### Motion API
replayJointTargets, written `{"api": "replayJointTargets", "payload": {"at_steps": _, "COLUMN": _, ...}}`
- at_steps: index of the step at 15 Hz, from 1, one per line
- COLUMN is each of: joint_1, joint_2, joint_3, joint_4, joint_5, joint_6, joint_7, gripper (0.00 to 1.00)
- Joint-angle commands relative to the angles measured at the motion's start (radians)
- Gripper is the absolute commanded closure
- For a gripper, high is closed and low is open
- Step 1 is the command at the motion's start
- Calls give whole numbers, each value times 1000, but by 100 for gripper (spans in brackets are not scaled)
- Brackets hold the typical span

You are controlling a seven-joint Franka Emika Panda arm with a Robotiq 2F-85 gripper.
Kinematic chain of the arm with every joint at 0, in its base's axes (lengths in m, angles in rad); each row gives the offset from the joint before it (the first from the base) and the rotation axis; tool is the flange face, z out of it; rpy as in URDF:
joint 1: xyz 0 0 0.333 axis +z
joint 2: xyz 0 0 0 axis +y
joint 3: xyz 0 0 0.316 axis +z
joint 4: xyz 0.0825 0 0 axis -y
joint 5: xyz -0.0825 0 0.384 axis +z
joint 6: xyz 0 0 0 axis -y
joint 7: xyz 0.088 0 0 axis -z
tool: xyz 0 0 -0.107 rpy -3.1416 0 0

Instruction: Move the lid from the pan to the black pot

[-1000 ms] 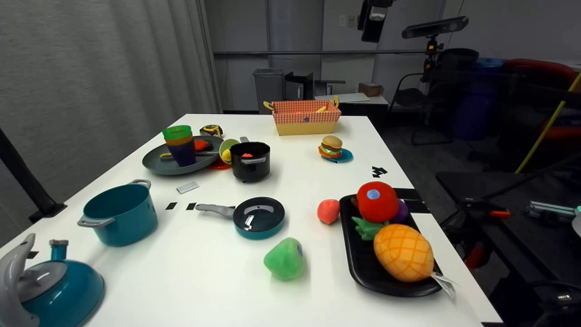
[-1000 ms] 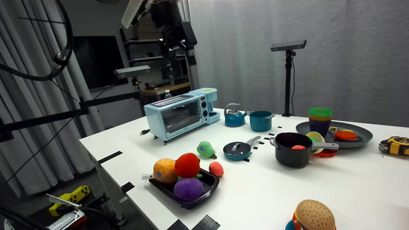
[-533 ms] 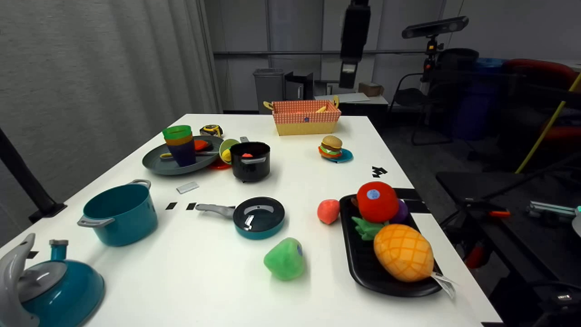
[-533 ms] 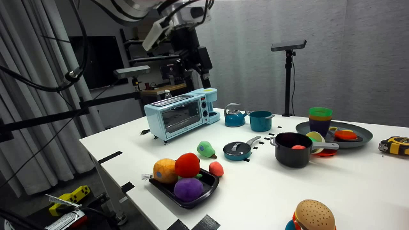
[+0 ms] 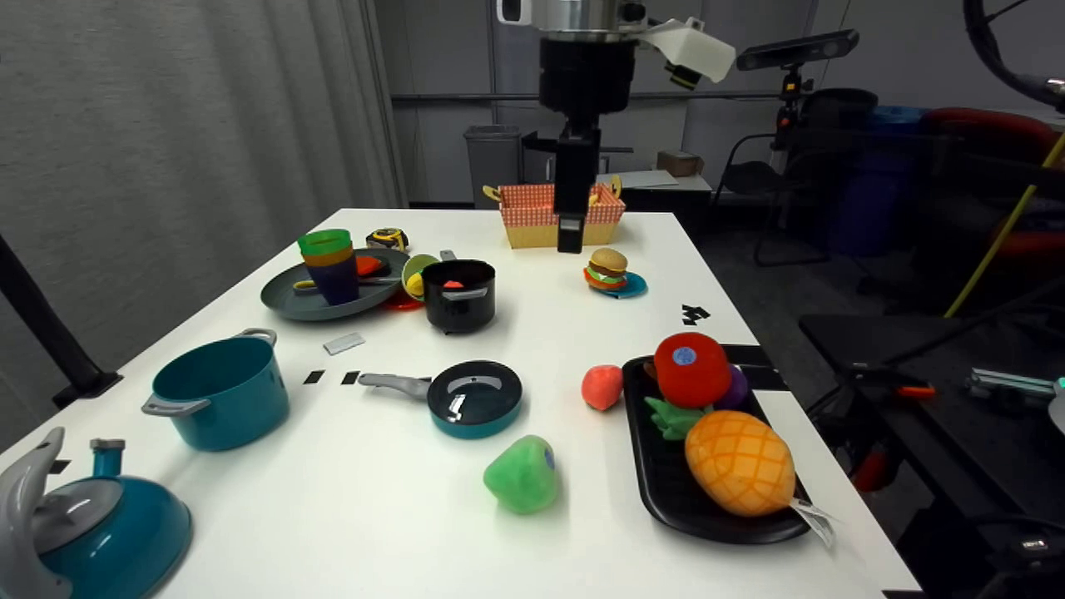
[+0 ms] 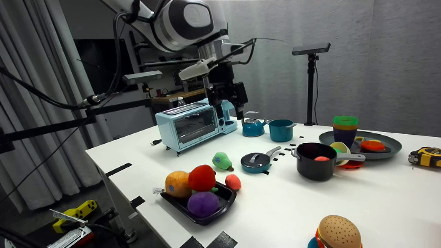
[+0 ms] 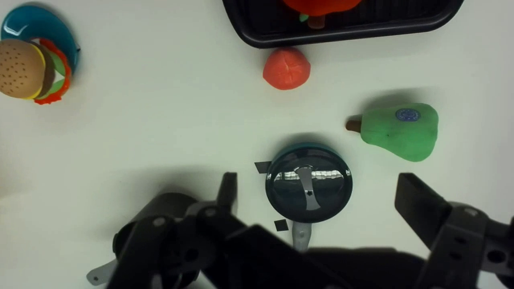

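The dark round lid (image 5: pixel 476 389) with a grey grip strip lies flat on the small teal pan (image 5: pixel 474 426); both also show in an exterior view, lid (image 6: pixel 254 159) and pan (image 6: pixel 255 168). In the wrist view the lid (image 7: pixel 327 200) appears between the fingertips, with the pan's grey handle (image 7: pixel 301 235) below it. The black pot (image 5: pixel 460 306) stands beyond the pan and holds a reddish thing; it also shows in an exterior view (image 6: pixel 315 168) and, partly hidden by a finger, in the wrist view (image 7: pixel 172 204). My gripper (image 7: pixel 317 186) is open and empty, high above the table (image 6: pixel 230 115).
A green pear (image 5: pixel 522 474), a peach (image 5: pixel 601 388) and a black tray (image 5: pixel 641 466) of toy fruit lie near the pan. A teal pot (image 5: pixel 220 395), kettle (image 5: pixel 116 532), dark plate (image 5: pixel 291 304) with cups, and burger (image 5: pixel 607 268) stand around. A blue toaster oven (image 6: pixel 193 124) is behind.
The arm has come down and further over the table, toward the pan side, with the gripper still open. The lid, pan, black pot and other objects have not moved.
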Motion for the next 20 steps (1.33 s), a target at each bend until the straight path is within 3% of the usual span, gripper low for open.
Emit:
{"api": "replayJointTargets", "payload": {"at_steps": 1, "joint_1": -2, "joint_2": 84, "joint_3": -4, "joint_4": 91, "joint_5": 52, "joint_6": -1, "joint_7": -105, "gripper": 0}}
{"api": "replayJointTargets", "payload": {"at_steps": 3, "joint_1": 8, "joint_2": 54, "joint_3": -9, "joint_4": 50, "joint_5": 29, "joint_6": 0, "joint_7": -64, "gripper": 0}}
{"api": "replayJointTargets", "payload": {"at_steps": 10, "joint_1": 8, "joint_2": 86, "joint_3": -9, "joint_4": 82, "joint_5": 29, "joint_6": 0, "joint_7": -72, "gripper": 0}}
{"api": "replayJointTargets", "payload": {"at_steps": 20, "joint_1": -25, "joint_2": 270, "joint_3": -1, "joint_4": 185, "joint_5": 55, "joint_6": 140, "joint_7": -200, "gripper": 0}}
